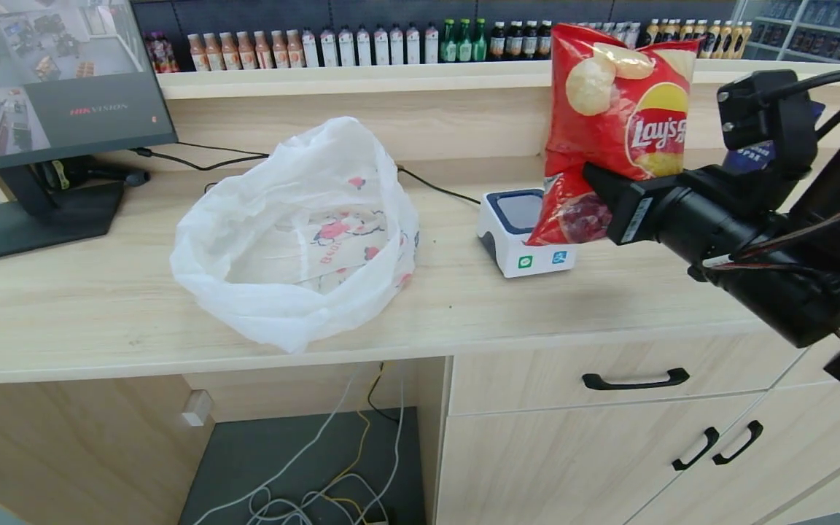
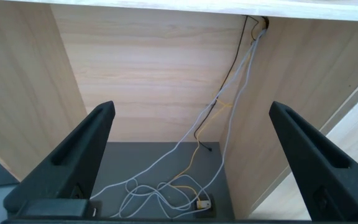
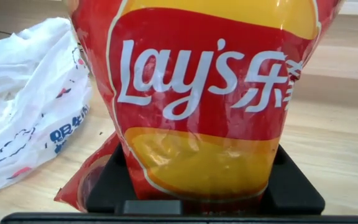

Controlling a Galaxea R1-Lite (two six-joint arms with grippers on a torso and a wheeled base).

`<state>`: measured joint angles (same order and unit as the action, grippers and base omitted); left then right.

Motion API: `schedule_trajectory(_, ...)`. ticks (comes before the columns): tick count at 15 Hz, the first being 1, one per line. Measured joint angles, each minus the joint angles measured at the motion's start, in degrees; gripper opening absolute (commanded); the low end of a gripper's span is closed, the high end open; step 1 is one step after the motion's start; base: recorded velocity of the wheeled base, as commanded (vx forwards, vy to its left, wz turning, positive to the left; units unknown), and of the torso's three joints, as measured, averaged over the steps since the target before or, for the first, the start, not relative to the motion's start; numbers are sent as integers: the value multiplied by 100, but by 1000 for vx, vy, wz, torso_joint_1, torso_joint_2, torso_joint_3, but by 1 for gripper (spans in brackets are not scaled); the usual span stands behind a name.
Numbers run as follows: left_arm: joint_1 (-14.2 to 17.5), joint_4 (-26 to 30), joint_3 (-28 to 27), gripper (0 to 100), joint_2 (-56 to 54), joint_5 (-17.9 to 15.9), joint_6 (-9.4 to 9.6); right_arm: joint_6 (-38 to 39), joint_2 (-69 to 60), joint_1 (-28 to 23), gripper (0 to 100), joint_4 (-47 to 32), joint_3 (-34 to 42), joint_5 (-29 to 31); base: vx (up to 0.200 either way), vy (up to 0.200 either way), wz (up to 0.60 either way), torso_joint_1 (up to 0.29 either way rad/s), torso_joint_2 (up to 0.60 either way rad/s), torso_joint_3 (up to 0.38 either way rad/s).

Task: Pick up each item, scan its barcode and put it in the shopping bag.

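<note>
Over on the left, the left gripper [image 2: 191, 112] hangs below the counter [image 1: 99, 292], jaws spread wide with nothing between them, facing the wooden back panel and a tangle of cables [image 2: 179, 186] on the dark floor.

Up top at the far left, a monitor [image 1: 48, 80] stands on its black base.

Moving along, here's the shopping bag [image 1: 296, 233]; white, thin plastic, slumped on the counter with its mouth gaping upward; the right wrist view catches it too, just beside the action.

Next, the scanner [image 1: 526, 237]; a small white box with a dark window on top, sitting right of the shopping bag, a gap between them.

And now the chip bag [image 1: 620, 117]; red, upright, up in the air, its lower corner hanging over the scanner's right side; whether it touches the scanner, I cannot tell.

The right gripper [image 1: 599, 193] comes in from the right, fingers [image 3: 294, 186] clamped on the chip bag's lower part, one either side.

Behind it all, a row of bottles [image 1: 362, 45] lines the shelf; below right, drawers with black handles [image 1: 635, 379].
</note>
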<state>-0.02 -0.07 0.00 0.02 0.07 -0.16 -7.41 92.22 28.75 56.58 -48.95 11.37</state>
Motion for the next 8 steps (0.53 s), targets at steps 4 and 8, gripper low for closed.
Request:
schedule_trajectory(4,0,0,0,100,0,0,2,-33,332,6,0,0,-234,26,0,0,0,0,0,0)
schedule_trajectory(8,2,0,0,100,0,0,0,-38,640,20,0,0,-425,39,0,0,0,0,0,0)
